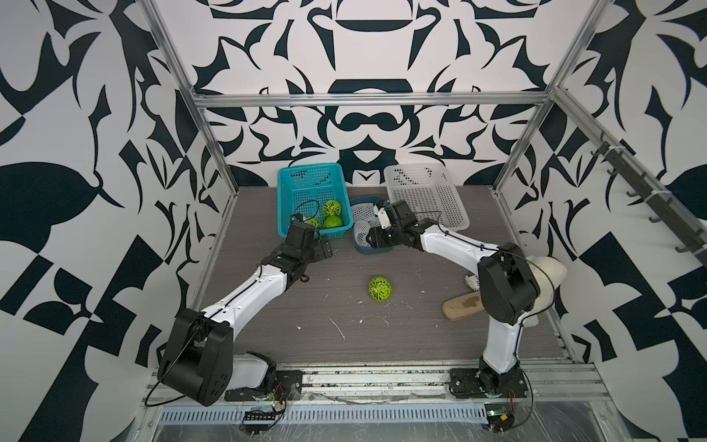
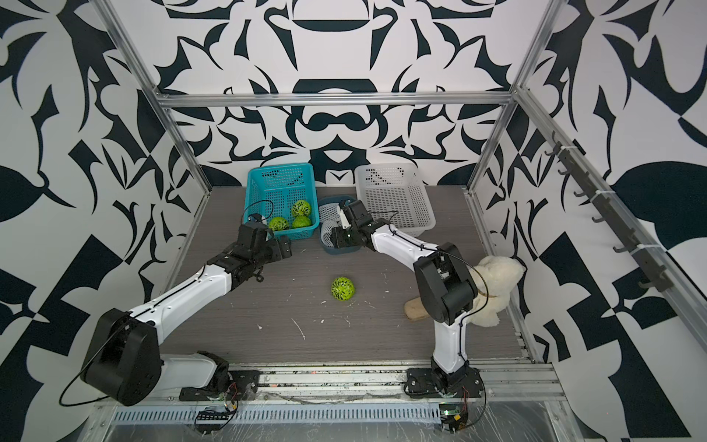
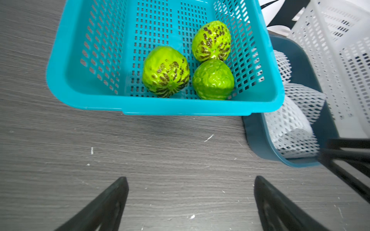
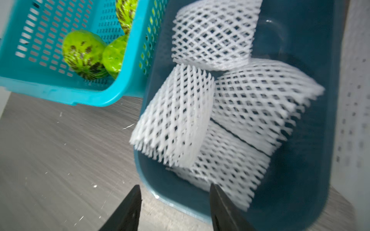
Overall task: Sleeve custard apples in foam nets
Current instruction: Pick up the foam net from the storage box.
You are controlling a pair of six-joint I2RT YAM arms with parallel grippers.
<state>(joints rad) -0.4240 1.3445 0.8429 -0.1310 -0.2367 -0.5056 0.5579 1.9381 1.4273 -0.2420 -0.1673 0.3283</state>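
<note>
A single custard apple [image 1: 380, 289] lies alone on the grey table [image 1: 267, 325], about midway between the near and far edges, with white scraps [image 1: 338, 328] scattered around it. At the right edge a cream plush toy [image 2: 495, 285] sits behind the right arm's elbow. A flat tan oblong object [image 1: 461, 306] lies just beside it, partly hidden by the arm.

Farther in, the left arm's fingers [image 3: 112, 204] are spread wide over bare table, just short of the near rim of a teal perforated basket [image 3: 180, 110], and hold nothing. Three more custard apples [image 3: 166, 72] rest in this basket, bunched together toward its near right corner.

Just to the right of the basket is a dark blue tub [image 4: 300, 180] with four white foam nets [image 4: 176, 116] piled loosely inside. The right arm's fingers [image 4: 128, 210] stand partly apart at the tub's near rim. One is outside the wall and one is over the lowest net, and nothing is visibly pinched between them.

A white perforated basket [image 2: 394, 199] stands to the right of the tub. Both baskets are at the table's far edge.
</note>
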